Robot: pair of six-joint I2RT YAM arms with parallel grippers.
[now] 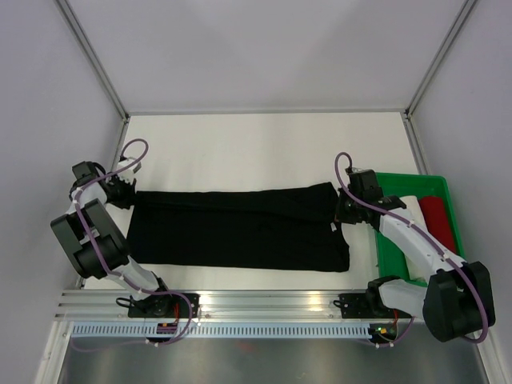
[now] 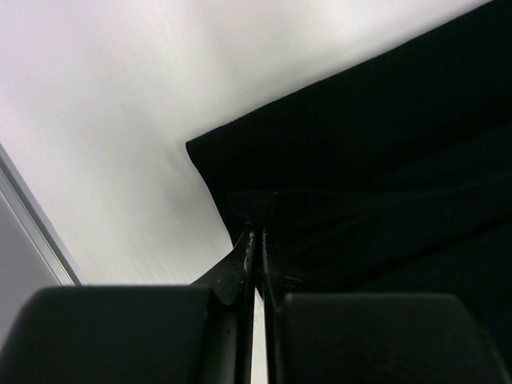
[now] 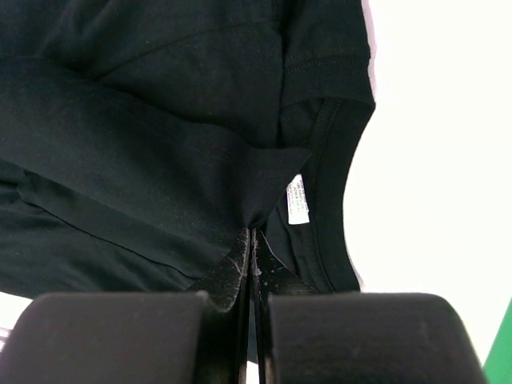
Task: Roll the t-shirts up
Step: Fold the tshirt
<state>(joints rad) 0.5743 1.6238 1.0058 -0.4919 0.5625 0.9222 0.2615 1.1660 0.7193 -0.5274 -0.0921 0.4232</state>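
Observation:
A black t-shirt (image 1: 240,228) lies stretched across the white table, folded lengthwise, its neck end at the right. My left gripper (image 1: 128,194) is shut on the shirt's hem edge at the far left corner; in the left wrist view its jaws (image 2: 258,240) pinch black cloth (image 2: 376,160). My right gripper (image 1: 342,210) is shut on a fold of the shirt by the collar; in the right wrist view it (image 3: 254,236) holds cloth (image 3: 144,144) just left of the white neck label (image 3: 297,200).
A green bin (image 1: 396,252) stands at the right edge behind my right arm, holding a white roll (image 1: 406,202) and a red roll (image 1: 438,220). Metal frame posts and grey walls bound the table. An aluminium rail (image 1: 264,302) runs along the near edge.

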